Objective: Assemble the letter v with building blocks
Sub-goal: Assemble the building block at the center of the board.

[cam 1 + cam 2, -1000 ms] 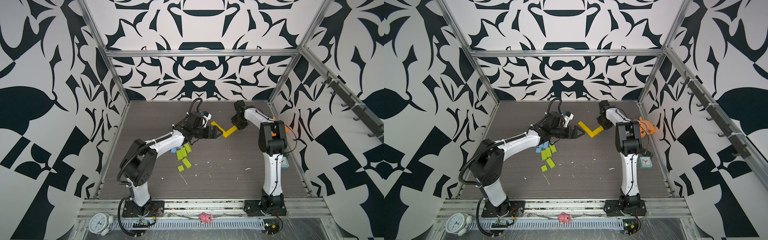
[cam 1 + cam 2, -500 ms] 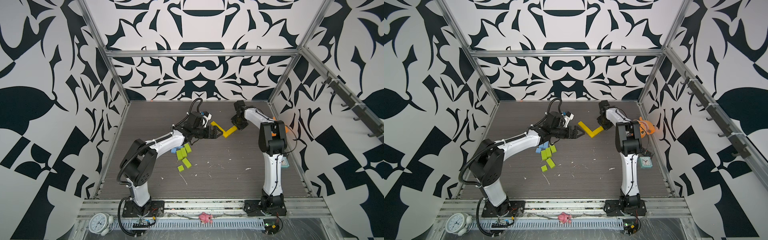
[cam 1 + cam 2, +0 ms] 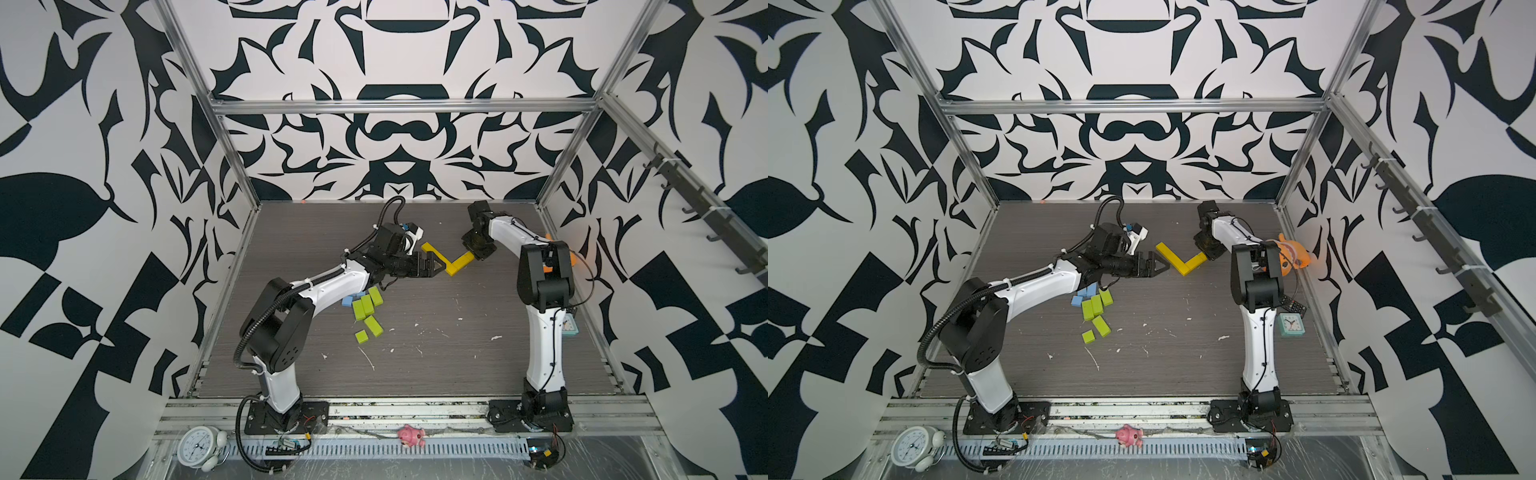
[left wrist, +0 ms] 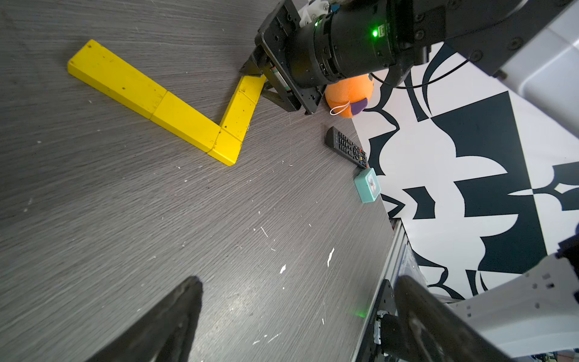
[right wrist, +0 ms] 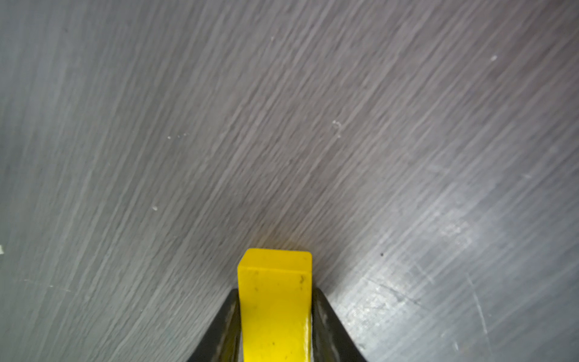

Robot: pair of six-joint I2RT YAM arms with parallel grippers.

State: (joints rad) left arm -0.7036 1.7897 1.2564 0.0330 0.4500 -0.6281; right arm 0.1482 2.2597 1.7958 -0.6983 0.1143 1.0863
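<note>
right gripper (image 5: 275, 293) unmoved around yellow block (image 5: 275, 316)

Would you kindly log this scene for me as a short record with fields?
left gripper: open, holding nothing, apart from the yellow V
right gripper: shut on the end yellow block of the stroke nearer the right arm
yellow V: yellow blocks lying end to end on the table, two strokes meeting at a corner
spare blocks: lime green blocks with light blue blocks beside them, by the left arm
bystanders: orange plush, remote, teal clock, all near the right arm
</note>
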